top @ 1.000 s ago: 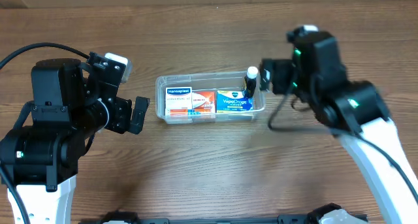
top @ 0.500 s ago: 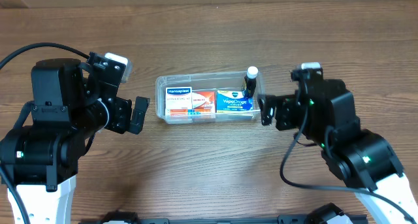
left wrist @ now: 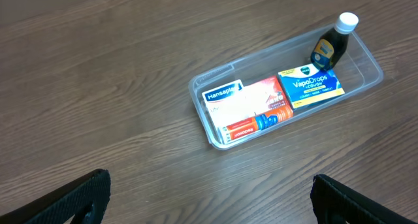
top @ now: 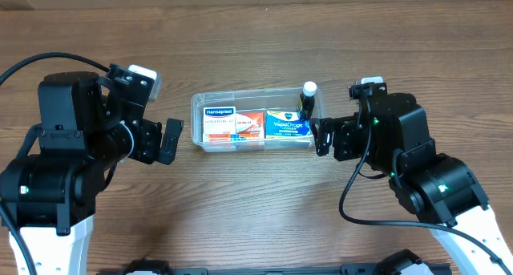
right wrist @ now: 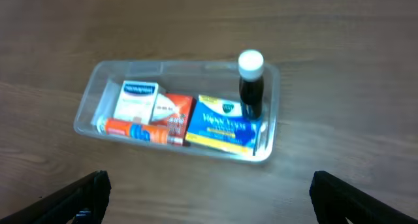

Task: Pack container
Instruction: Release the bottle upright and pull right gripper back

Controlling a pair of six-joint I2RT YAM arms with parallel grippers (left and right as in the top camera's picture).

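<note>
A: Start at the left. What do you see?

B: One left gripper (top: 170, 141), toward the table's (top: 256, 211) left edge. Its jaws are spread wide with nothing between them.

A: And the container?

B: One clear container (top: 195, 124), midway between the left and right edges and somewhat nearer the far edge. It lies just right of that gripper, apart from it.

A: What is in it?

B: Five things by my count. At its left end is a white Hansaplast box (top: 218, 123), with a red-orange box (top: 250, 121) touching it. One orange tube (left wrist: 251, 125) lies along the near wall in front of those two. Then comes a blue-and-yellow VapoDrops box (top: 287, 125), so three boxes. One dark bottle (top: 307, 99) with a white cap stands upright in the far right corner.

A: And the right side?

B: One right gripper (top: 321, 137), close beside the container's right end. Its jaws are parted wide and it holds nothing.
</note>
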